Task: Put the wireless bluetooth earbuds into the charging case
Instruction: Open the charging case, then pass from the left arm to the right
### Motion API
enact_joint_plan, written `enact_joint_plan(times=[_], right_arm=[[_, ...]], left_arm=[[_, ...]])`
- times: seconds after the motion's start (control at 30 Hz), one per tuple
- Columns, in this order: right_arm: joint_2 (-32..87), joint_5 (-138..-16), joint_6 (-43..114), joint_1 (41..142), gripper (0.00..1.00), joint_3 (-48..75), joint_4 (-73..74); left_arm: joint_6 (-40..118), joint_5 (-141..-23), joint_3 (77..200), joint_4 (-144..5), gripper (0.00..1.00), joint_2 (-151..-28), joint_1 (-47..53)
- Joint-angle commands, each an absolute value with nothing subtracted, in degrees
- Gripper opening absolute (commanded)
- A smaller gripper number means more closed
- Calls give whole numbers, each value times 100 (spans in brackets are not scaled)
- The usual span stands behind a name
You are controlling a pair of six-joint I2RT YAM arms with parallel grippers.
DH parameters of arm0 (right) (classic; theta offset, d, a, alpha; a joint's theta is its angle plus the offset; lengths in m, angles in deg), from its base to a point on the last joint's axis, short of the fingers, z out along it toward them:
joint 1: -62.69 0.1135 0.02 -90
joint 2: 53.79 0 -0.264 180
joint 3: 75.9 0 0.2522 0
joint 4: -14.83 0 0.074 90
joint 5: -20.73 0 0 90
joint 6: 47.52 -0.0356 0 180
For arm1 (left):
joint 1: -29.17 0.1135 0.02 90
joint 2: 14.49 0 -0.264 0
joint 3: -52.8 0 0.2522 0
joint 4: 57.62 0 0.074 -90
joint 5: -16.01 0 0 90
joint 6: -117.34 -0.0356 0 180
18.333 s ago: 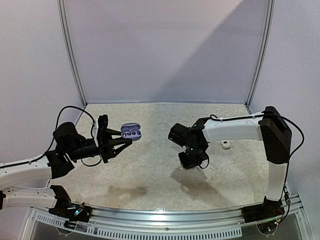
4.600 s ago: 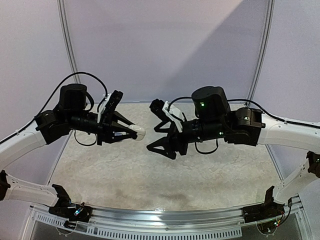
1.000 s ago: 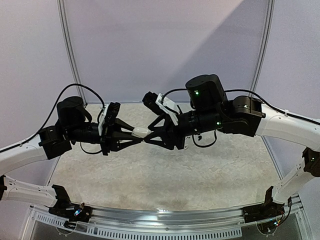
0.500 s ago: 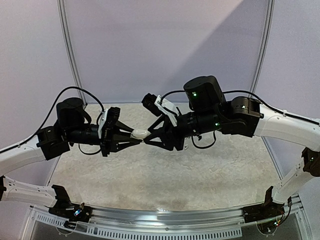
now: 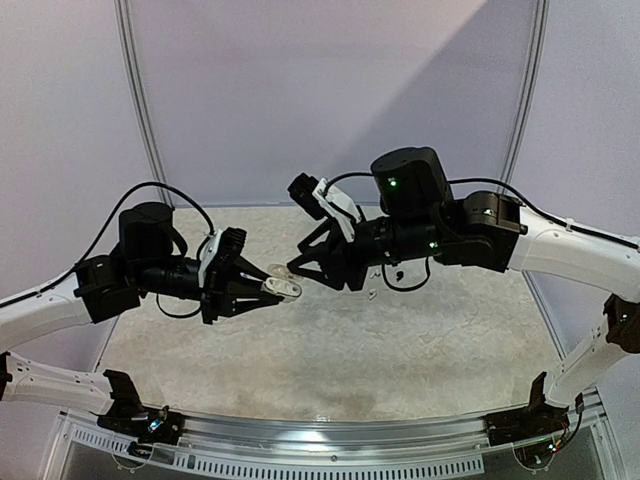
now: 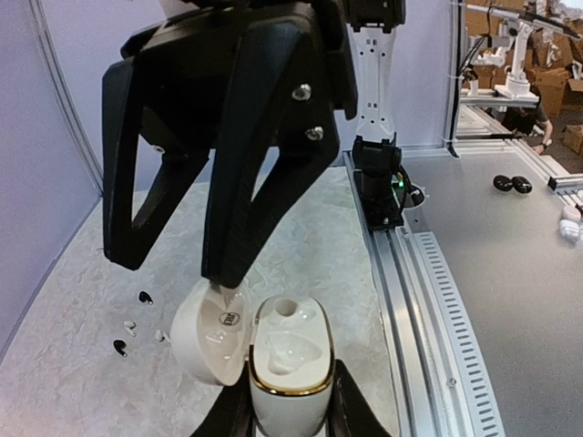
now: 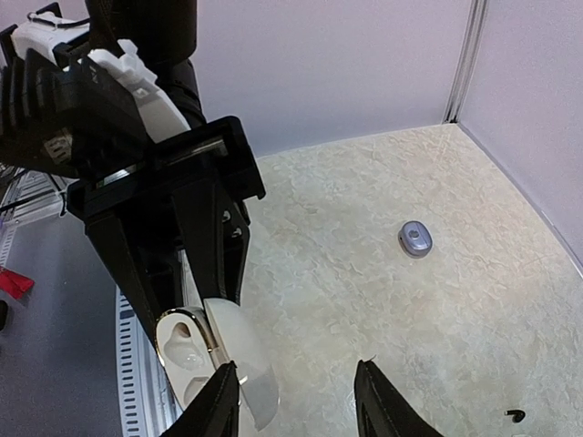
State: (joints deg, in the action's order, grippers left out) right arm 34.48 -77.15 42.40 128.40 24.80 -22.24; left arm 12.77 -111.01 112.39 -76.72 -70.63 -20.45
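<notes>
My left gripper [image 5: 268,288] is shut on the base of a white charging case [image 6: 287,360] with a gold rim, held above the table. The lid [image 6: 205,332] hangs open to one side and both moulded wells are empty. My right gripper [image 7: 296,401] faces it with jaws open, and one fingertip [image 6: 219,284] touches the lid's inside edge. Several tiny earbuds lie loose on the table far below, among them a black one [image 6: 146,297], another black one [image 6: 120,347] and a white one [image 6: 130,326]. One more black earbud [image 7: 515,415] shows in the right wrist view.
A small closed purple-grey case [image 7: 414,239] lies on the mottled beige table [image 7: 364,300] towards the back left corner. A metal rail [image 6: 410,273] runs along the near edge. Pale walls close in the back and sides.
The case was closed between the two grippers' tips; now its lid stands open. My left gripper has dropped slightly with the case, and the right gripper has pulled a little up and back.
</notes>
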Motion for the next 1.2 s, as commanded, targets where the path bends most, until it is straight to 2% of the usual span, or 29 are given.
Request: enact_joint_plan(times=[0.0, 0.33, 0.6, 0.7, 0.83, 0.93, 1.03, 1.17], right_arm=[[3557, -7560, 4094, 12753, 43, 2558, -2086], [3714, -8117, 3845, 12450, 49, 2876, -2322], [4051, -8158, 3493, 12183, 52, 3525, -2630], [4149, -7612, 3257, 12158, 57, 3608, -2947], [4235, -7083, 2398, 11901, 58, 3643, -3500], [4217, -7937, 2484, 11968, 59, 3486, -3277], [4030, -9016, 3435, 12325, 67, 3182, -2772], [3845, -9235, 4371, 12375, 67, 3009, -2541]], left_arm=[[1808, -11311, 10960, -7276, 0, -6986, -2172], [3696, -10490, 9559, -4328, 0, -7065, -2153], [3938, -9890, 8977, -3781, 0, -6912, -2154], [4004, -9742, 8910, -3726, 0, -6876, -2153], [3959, -9500, 8814, -3639, 0, -6827, -2150], [3939, -9456, 8790, -3703, 0, -6779, -2137], [3940, -9592, 8800, -3673, 0, -6787, -2128], [3871, -9719, 8817, -3665, 0, -6810, -2120]])
